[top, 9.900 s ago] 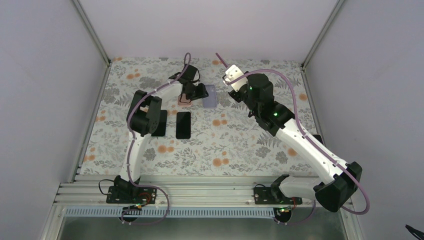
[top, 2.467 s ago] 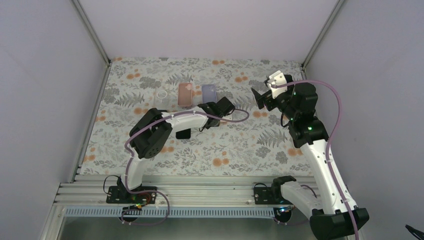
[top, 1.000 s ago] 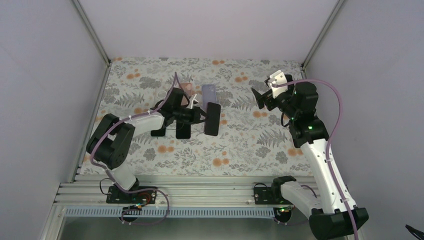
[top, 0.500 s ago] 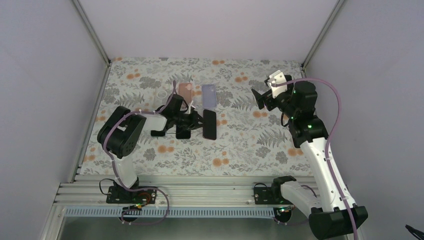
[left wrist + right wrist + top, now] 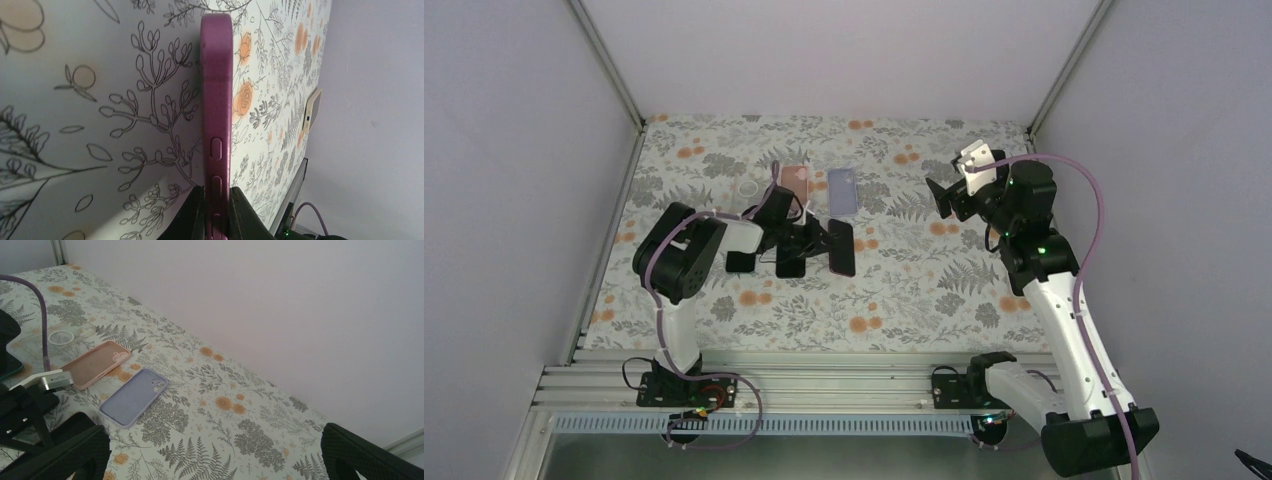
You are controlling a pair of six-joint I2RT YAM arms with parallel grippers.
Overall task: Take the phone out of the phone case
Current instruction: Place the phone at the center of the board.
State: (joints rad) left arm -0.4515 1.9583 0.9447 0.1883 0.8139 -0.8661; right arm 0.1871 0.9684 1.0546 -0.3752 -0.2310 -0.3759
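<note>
Lowered a little, our left end effector (image 5: 216, 202) pinches the cased phone (image 5: 216, 90) edgewise; we should bring the wide right end effector (image 5: 215, 452) across.

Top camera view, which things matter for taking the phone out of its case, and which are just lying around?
In the job: cased phone, gripped by left gripper; right gripper, open.
Lying about: pink case, lilac case, clear case, two black phones.
</note>
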